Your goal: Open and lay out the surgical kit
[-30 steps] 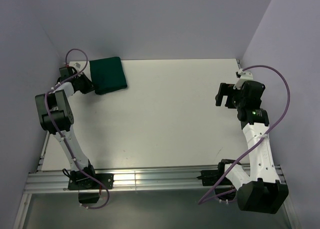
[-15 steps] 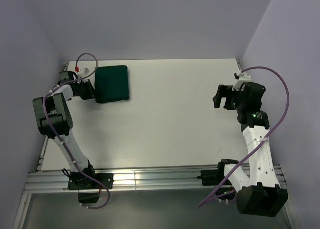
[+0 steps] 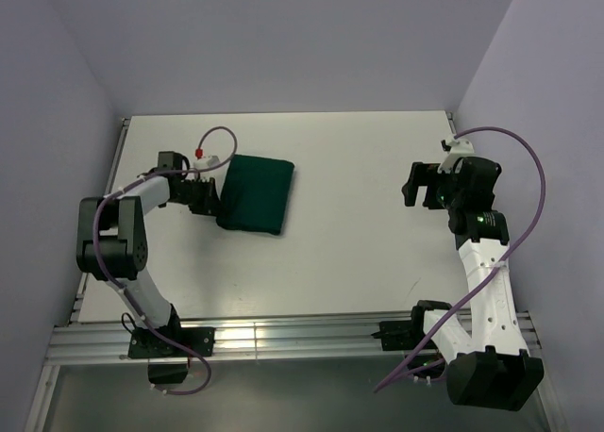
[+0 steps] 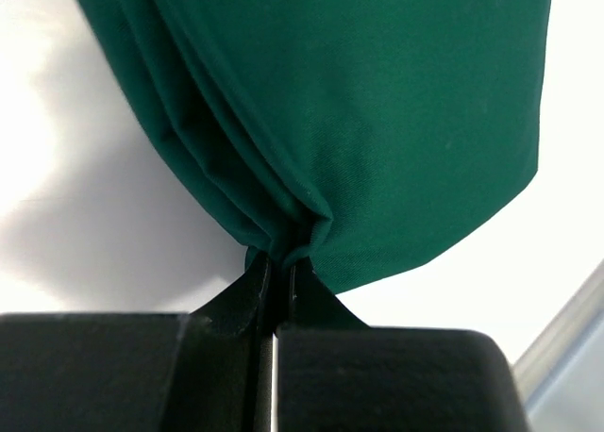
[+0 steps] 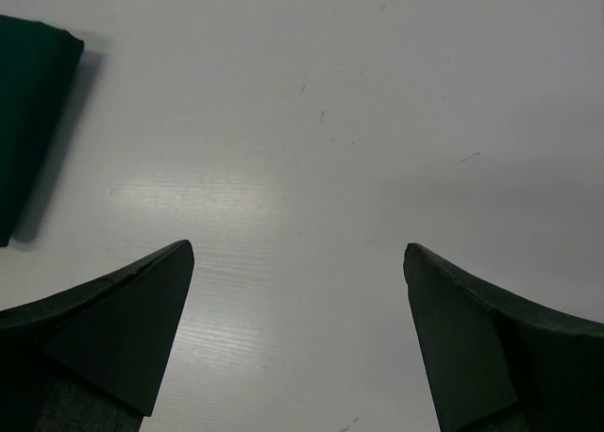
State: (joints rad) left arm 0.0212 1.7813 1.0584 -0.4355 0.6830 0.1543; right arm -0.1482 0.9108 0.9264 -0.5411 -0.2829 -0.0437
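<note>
Here the kit's dark green cloth wrap (image 3: pixel 257 196) is seen folded shut on the left-centre of the bench (image 3: pixel 368 234), and none of its contents are shown. The left tool (image 4: pixel 276 262) is closed to a hairline gap on a bunched fold at the wrap's left edge, so the bundle lies directly ahead of that tool, toward the middle of the bench. The right tool (image 5: pixel 298 251) is held wide open and empty above bare bench, well apart from the wrap, which lies off toward the robot's left; the left arm is plainly the nearer. The wrap's long axis is judged to run roughly near to far, slightly tilted. The pinch itself is revealed only by the left wrist view, while both arms' placing is given only by the overhead view. In the right wrist view, only a corner of the wrap is caught at the left edge.
</note>
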